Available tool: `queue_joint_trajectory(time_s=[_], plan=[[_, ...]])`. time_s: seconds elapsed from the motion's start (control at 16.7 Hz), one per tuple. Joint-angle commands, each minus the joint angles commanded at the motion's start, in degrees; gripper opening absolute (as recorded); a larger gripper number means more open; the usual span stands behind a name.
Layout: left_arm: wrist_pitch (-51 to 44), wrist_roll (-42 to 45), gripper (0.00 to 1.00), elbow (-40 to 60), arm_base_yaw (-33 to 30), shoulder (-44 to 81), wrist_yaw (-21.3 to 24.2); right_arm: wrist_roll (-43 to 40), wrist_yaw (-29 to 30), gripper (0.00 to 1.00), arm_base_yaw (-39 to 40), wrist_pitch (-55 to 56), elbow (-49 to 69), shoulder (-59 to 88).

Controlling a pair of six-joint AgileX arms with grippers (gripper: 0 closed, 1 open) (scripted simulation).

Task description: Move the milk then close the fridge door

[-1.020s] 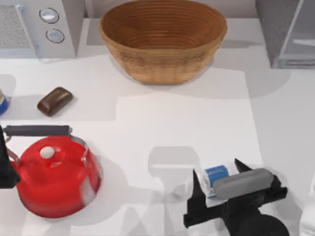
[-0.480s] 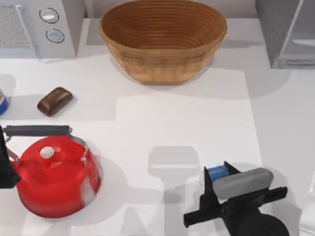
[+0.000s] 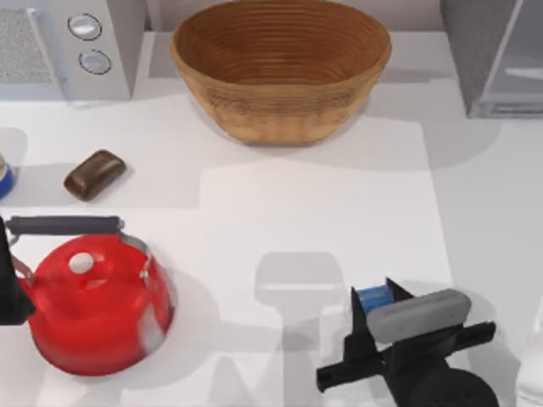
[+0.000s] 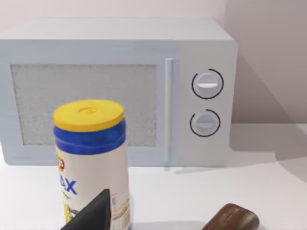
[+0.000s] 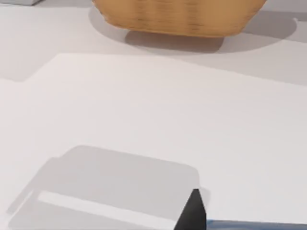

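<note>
Blue is all I can see of the milk (image 3: pixel 374 297): its top peeks out between the two dark fingers of my right end effector (image 3: pixel 377 315), near the front of the bench (image 3: pixel 322 203), right of centre. The fingers stand on either side of the carton and look clenched on it, though the grey wrist housing hides the contact itself. In the right wrist view only a thin blue strip of the milk (image 5: pixel 254 223) appears beside one dark fingertip (image 5: pixel 193 211).

The relation that matters is the line from here to the fridge door (image 3: pixel 519 72), which stands swung out at the back right corner, well apart from the carton. So the milk lies toward the front, the fridge away and to the right, and the right arm is plainly the nearer one. I cannot tell the carton's long axis from above.

The basket (image 3: pixel 281 68) sits at the back centre, left of that line. My left arm (image 3: pixel 10 288) is parked at the left edge beside the kettle (image 3: pixel 93 305).
</note>
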Motion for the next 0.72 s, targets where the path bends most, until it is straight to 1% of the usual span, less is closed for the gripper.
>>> queue_joint_trajectory(time_s=[0.18,0.54,0.72], plan=[[0.00,0.00,1.00,0.00,0.00,0.00,0.00,0.15,-0.13,0.00,-0.04,-0.75,0.00,-1.02],[0.00,0.00,1.00,0.00,0.00,0.00,0.00,0.05,-0.09,0.00,-0.17,-11.41,-0.28,-11.75],[0.00,0.00,1.00,0.00,0.00,0.00,0.00,0.11,-0.14,0.00,0.10,-13.80,-0.37,-14.11]])
